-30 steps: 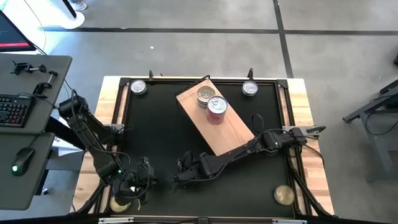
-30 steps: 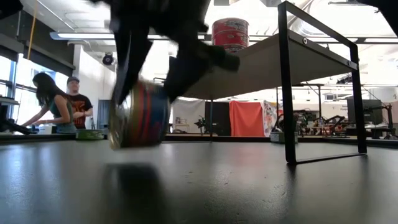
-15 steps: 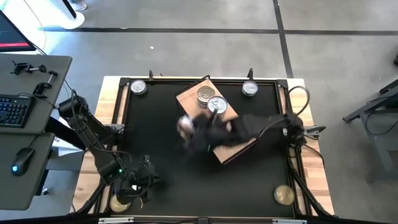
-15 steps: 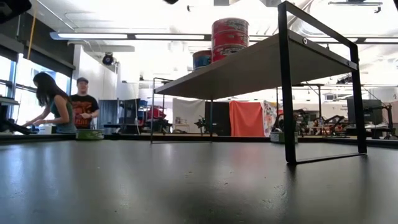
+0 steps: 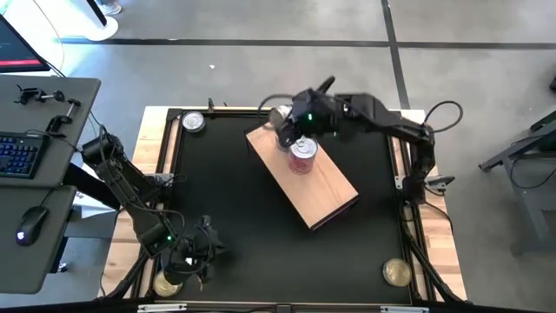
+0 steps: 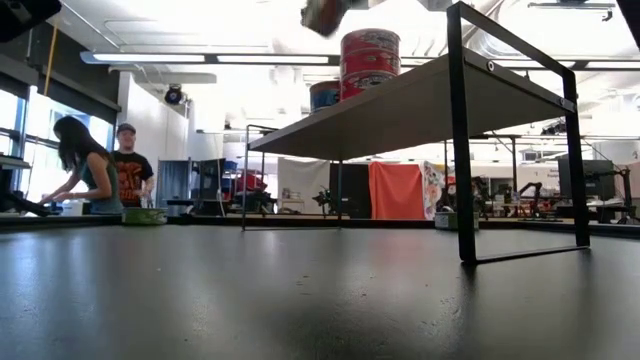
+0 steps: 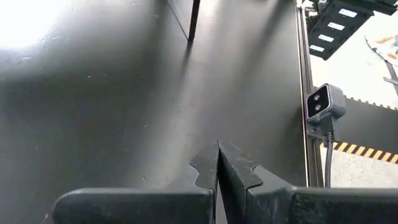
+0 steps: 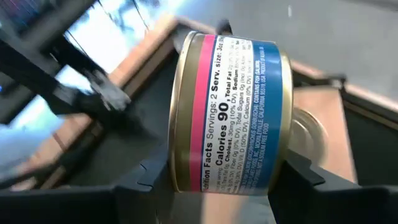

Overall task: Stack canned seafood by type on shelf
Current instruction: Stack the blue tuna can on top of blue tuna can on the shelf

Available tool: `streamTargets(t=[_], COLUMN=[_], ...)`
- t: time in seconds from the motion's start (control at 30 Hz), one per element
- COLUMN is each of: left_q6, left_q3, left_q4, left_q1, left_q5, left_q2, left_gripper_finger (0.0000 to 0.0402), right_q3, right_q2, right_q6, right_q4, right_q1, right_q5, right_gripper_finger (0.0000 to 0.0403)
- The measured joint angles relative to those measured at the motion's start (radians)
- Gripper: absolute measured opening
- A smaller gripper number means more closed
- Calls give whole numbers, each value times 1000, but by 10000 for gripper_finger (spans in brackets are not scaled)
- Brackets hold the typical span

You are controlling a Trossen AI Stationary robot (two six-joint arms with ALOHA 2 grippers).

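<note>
The shelf (image 5: pixel 323 184), a light-brown board on black legs (image 6: pixel 462 140), stands slantwise mid-table. At its far end are a stack of red-labelled cans (image 5: pixel 301 156) and a blue-labelled can (image 6: pixel 324 95). My right gripper (image 5: pixel 287 130) hangs above that far end, shut on a can with a pink and blue label (image 8: pixel 227 112), which also shows at the top of the low view as a blurred can (image 6: pixel 322 14). My left gripper (image 5: pixel 198 259) is shut with nothing in it at the near left, over bare black table (image 7: pixel 124 93). My right gripper pinches the pink and blue can between its two fingers, one finger (image 8: pixel 152 177) on one flat end (image 8: pixel 177 124) and the other on the opposite flat end (image 8: pixel 287 124). The fingers slant down from the table's right. The can lies on its side in the hold, lifted clear above the shelf.
Loose cans lie on the table: a silver one at the far left corner (image 5: pixel 193 122), a gold one at the near right (image 5: pixel 397 272), another gold one beside my left gripper (image 5: pixel 165 283). Two people stand far behind the table (image 6: pixel 95 165).
My right gripper has carried the pink and blue can from the near middle of the table up and toward the far edge, to above the shelf's far end. The can, near table height a second ago, is now lifted clear above the board.
</note>
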Motion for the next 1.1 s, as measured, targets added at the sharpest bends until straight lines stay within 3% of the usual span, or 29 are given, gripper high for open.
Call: streamTargets(t=[0.13,0.27,0.53,0.7,0.9,1.0,1.1], left_q6=[52,79,81,151,247,278,283], left_q3=[0,0,0,0,0,0,0], left_q4=[43,53,66,172,317,351,381], left_q1=[0,0,6,101,297,375,420], left_q5=[1,2,-5,-4,62,67,74], left_q2=[0,0,0,0,0,0,0], left_gripper_finger=[0,0,0,0,0,0,0], right_q3=[-1,-2,-1,-75,-378,-613,-842], right_q2=[0,-33,-108,-220,-456,-597,-691], right_q6=[-15,-39,-86,-161,-269,-283,-231], right_q4=[-82,-110,-332,-325,-199,-11,291], right_q1=[-102,-147,-223,-311,-466,-550,-624], right_q5=[-129,-137,-89,-99,-213,-339,-515], right_gripper_finger=[171,171,171,171,171,171,171])
